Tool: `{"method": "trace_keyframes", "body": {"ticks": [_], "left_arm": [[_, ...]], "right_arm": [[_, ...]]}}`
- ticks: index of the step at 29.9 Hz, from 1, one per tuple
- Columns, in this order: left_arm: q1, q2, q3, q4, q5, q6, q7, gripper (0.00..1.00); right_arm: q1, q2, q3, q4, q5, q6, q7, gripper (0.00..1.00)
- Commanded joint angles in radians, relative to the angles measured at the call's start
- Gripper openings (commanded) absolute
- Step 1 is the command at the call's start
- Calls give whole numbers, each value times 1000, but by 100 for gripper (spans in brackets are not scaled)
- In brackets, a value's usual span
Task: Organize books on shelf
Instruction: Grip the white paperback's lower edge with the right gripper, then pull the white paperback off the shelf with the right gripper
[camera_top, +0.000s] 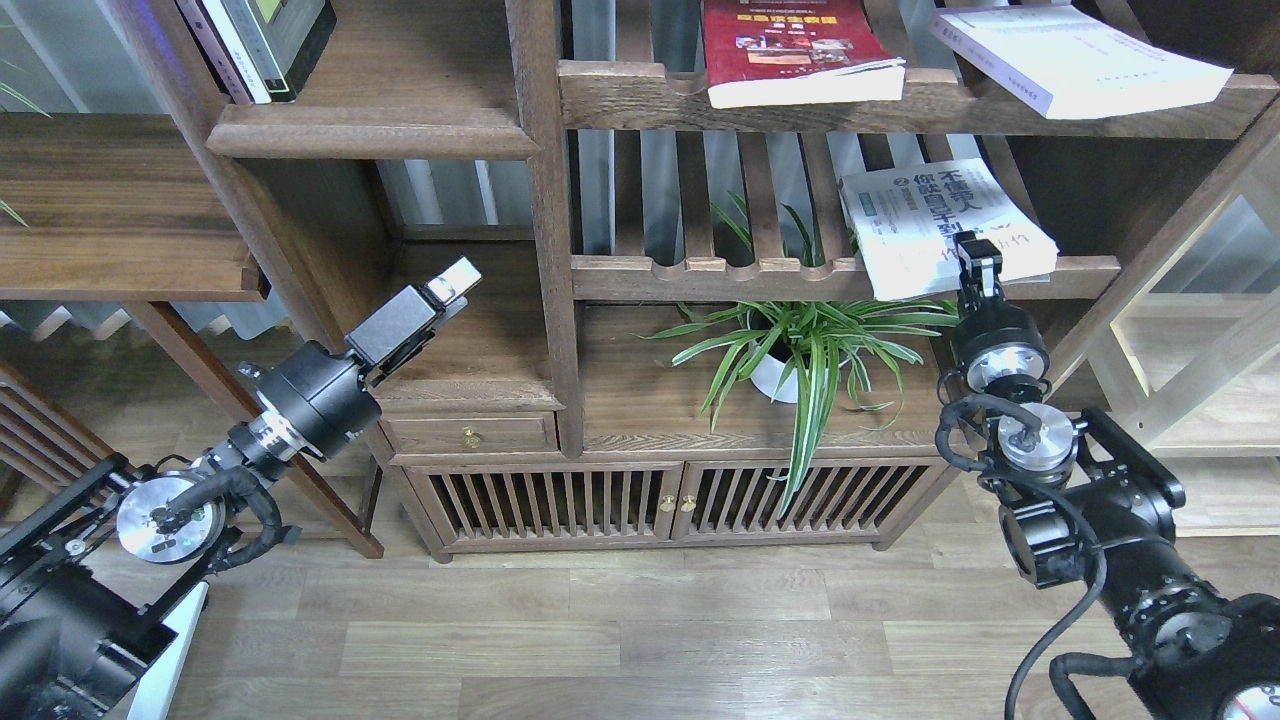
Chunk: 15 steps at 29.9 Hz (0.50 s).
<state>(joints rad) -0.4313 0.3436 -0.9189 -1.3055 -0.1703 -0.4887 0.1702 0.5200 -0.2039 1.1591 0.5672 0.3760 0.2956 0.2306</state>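
Note:
The white book with green-and-black characters (935, 225) lies flat on the middle slatted shelf, its near edge over the notched rail. My right gripper (978, 262) points up at that near edge and touches or overlaps it; it is dark and end-on. The red book (790, 50) and the thick pale book (1075, 60) lie on the upper slatted shelf. The solid moulded shelf (400, 135) is at upper left. My left gripper (455, 280) hangs empty in the bay below it, fingers together.
Several books (265, 40) stand at the left end of the solid shelf. A potted spider plant (800, 350) sits under the white book, just left of my right arm. A thick upright post (545, 220) separates the bays. A low cabinet (660, 500) stands beneath.

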Motion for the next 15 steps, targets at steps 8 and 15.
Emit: {"method": "trace_keyframes", "body": {"ticks": [8,15], "left_arm": [[0,-9,5,0,2,0,0,99],[2,-14,6,0,0,0,-3,99]], "right_arm": [[-89,-14,10,0,8,193,-10,4],[-170,-15,21,92,41,193,-8,4]]}}
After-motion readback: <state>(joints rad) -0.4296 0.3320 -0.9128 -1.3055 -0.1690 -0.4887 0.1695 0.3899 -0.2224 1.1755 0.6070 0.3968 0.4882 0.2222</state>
